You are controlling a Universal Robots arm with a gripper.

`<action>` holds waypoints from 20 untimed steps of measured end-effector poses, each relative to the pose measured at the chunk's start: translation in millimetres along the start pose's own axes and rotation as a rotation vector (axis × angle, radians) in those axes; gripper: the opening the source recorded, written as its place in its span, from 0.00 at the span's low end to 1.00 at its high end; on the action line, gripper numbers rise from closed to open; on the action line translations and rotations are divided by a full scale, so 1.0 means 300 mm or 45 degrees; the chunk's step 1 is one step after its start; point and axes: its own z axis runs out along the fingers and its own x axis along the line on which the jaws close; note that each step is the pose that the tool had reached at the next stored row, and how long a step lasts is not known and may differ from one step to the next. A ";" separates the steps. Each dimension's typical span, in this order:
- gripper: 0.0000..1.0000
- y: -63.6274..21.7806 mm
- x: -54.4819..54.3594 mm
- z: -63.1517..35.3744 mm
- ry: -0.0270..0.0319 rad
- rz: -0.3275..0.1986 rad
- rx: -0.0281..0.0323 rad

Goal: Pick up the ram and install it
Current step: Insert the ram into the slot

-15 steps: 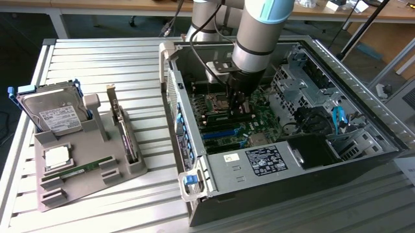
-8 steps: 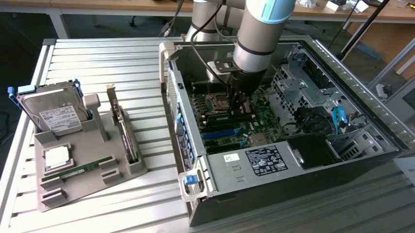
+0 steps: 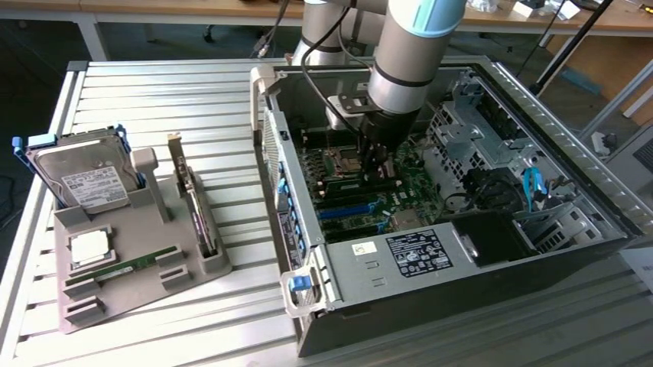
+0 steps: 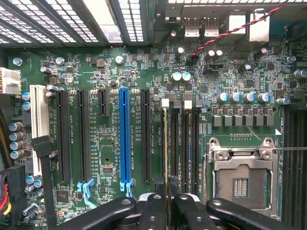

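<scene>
Table [image 3: 153, 84]: pale slatted metal top. Two items rest directly on it. Gray holder tray [image 3: 138, 290] sits toward the exterior view's left. Open computer case [image 3: 429, 306] sits toward the exterior view's right, with bare slats between them.

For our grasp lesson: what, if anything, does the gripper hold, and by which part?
The gripper holds the ram, seen edge-on over the memory slots, pinched by its flat faces at the edge nearest the wrist.

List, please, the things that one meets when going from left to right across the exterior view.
Hard drive → card with metal bracket → blue latch → gripper, shut on the ram → blue cable.
</scene>
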 end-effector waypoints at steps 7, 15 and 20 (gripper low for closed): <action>0.13 0.008 0.000 0.000 -0.0001 0.000 0.0001; 0.13 0.008 0.001 0.000 0.0051 0.000 0.0001; 0.13 0.007 0.001 0.000 0.0048 0.000 0.0001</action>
